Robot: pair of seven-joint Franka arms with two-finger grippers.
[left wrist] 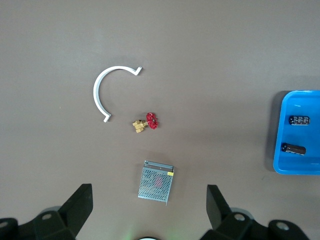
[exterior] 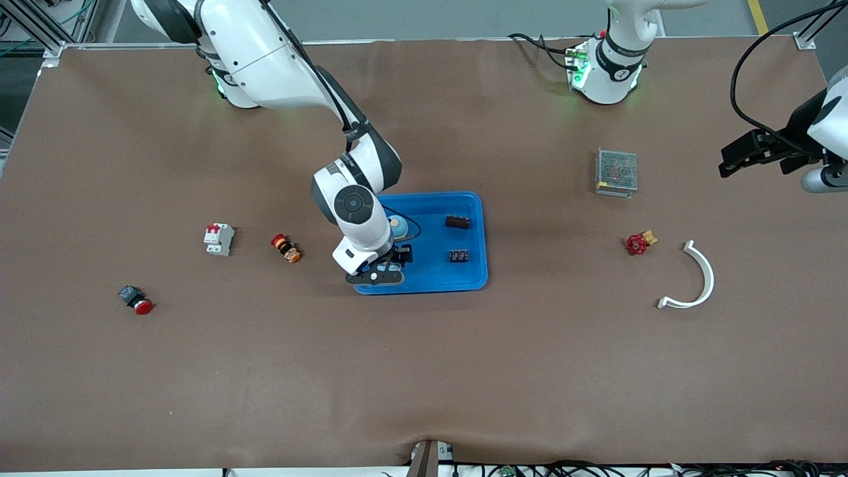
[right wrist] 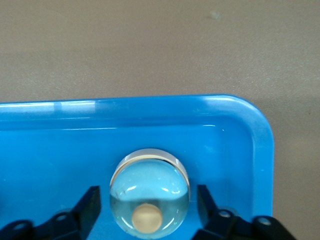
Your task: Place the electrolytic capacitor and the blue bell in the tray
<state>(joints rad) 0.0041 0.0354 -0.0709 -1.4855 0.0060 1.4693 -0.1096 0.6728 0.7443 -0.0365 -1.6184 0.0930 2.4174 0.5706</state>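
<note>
The bright-blue tray [exterior: 478, 279] lies mid-table. The blue bell [exterior: 399, 226], a pale dome with a tan button, sits in the tray at the near left corner in the front view. My right gripper [exterior: 399, 253] is low over the tray, open, with a finger on each side of the bell [right wrist: 149, 192] and a gap on both sides. The dark capacitor [exterior: 457, 222] lies in the tray, beside a small black part [exterior: 458, 255]. My left gripper [exterior: 729, 162] waits, open and empty, in the air at the left arm's end. Its wrist view shows the tray [left wrist: 280, 165] and the capacitor [left wrist: 293, 148].
A metal mesh box [exterior: 616, 172], a red valve [exterior: 639, 244] and a white curved piece [exterior: 695, 278] lie toward the left arm's end. A white breaker [exterior: 218, 238], a red-orange switch [exterior: 286, 248] and a red push button [exterior: 136, 299] lie toward the right arm's end.
</note>
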